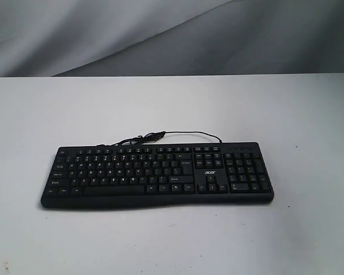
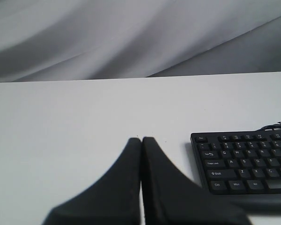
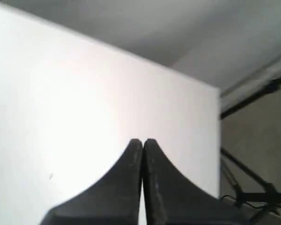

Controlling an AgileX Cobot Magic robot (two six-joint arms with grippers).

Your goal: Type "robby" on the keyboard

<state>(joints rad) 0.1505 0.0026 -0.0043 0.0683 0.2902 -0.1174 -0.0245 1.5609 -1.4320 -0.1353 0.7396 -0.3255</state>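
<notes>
A wide black keyboard (image 1: 157, 173) with white key legends, a number pad and a white "acer" logo lies flat on the white table (image 1: 172, 109), its thin black cable (image 1: 160, 136) curling behind it. Neither arm shows in the exterior view. In the left wrist view my left gripper (image 2: 142, 139) is shut with nothing in it, hovering over bare table beside the keyboard's Esc-and-Ctrl end (image 2: 243, 161). In the right wrist view my right gripper (image 3: 143, 140) is shut and empty over bare table; the keyboard is out of that view.
A grey cloth backdrop (image 1: 172, 34) hangs behind the table's far edge. The right wrist view shows the table's edge (image 3: 219, 140) with a dark stand and cables (image 3: 253, 187) beyond it.
</notes>
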